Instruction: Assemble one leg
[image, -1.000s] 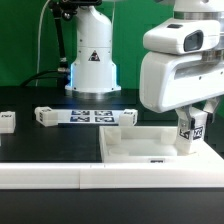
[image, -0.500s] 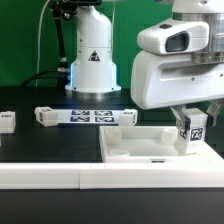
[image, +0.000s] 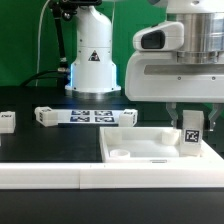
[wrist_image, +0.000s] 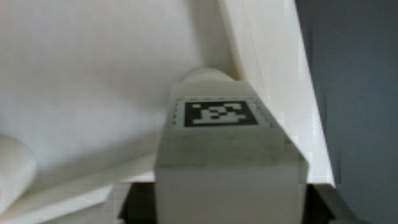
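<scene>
At the exterior view's right, we see the leg (image: 192, 132), a short white post with a black-and-white tag (image: 192, 124) on its face. It is held upright at the near right corner of the large flat white piece (image: 140, 150). The fingers (wrist_image: 139, 207) are clenched on the leg. In the wrist view only dark slivers of them show, one on either side of the post. That view looks along the leg's tagged face toward its far end, which lies close against the raised wall (wrist_image: 258, 40) of the white piece; whether they touch we cannot tell. Farther out, the long white bar (image: 85, 116) with several tags lies on the dark surface (image: 40, 140), well apart from the leg. A small white part (image: 6, 121) rests at the exterior view's left edge. We judge the step in hand to be screwing in the leg at its corner. To do it well, we would keep the post vertical and keep turning it about its upright axis to screw it in. We would loosen the grip between turns, to grip afresh and turn again.
</scene>
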